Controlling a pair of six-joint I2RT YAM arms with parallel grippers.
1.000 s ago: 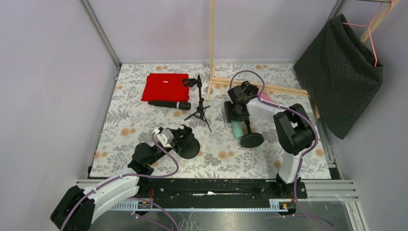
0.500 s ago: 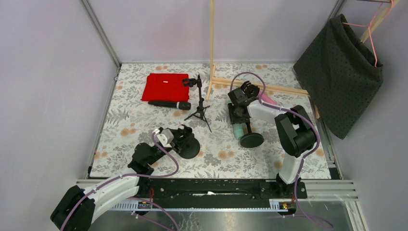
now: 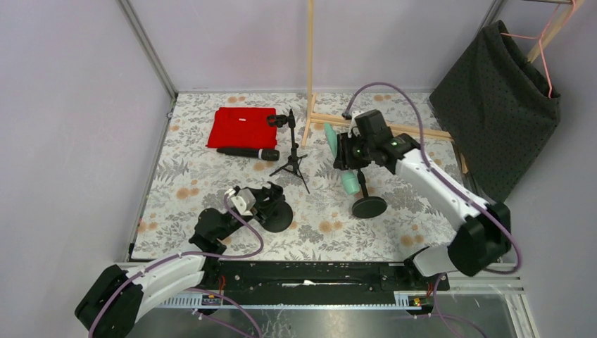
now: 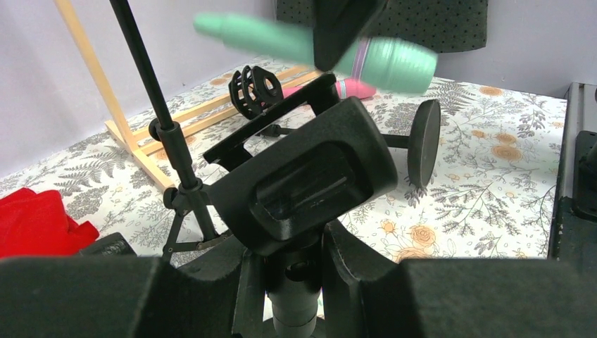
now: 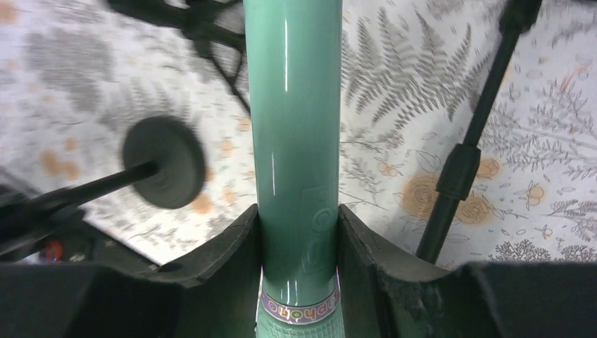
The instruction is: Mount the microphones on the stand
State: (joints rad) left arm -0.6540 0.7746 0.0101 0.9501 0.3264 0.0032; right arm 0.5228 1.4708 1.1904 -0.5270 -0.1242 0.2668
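Note:
My right gripper [image 3: 347, 153] [image 5: 299, 262] is shut on the mint green microphone [image 3: 348, 184] [image 5: 296, 120] near its purple band and holds it above the table. In the left wrist view the mint microphone [image 4: 394, 60] shows blurred, high up. My left gripper [image 3: 267, 202] [image 4: 304, 271] is shut on the post of a black round-base stand [image 3: 279, 217], just under its empty clip [image 4: 303, 179]. A second round-base stand [image 3: 368, 205] [image 4: 421, 141] lies on its side. The black microphone [image 3: 248, 152] lies by a tripod stand [image 3: 292, 156]. The pink microphone [image 4: 354, 89] lies on the table beyond.
A red cloth [image 3: 241, 127] lies at the back left. A wooden rack frame [image 3: 384, 127] stands at the back, with dark fabric [image 3: 496, 105] hanging at the right. A black stand pole [image 5: 461, 165] crosses the right wrist view beside the microphone.
My right gripper has shut on the mint green microphone and lifted it off the table, with the arm swung up and back. The left arm and its stand have not moved.

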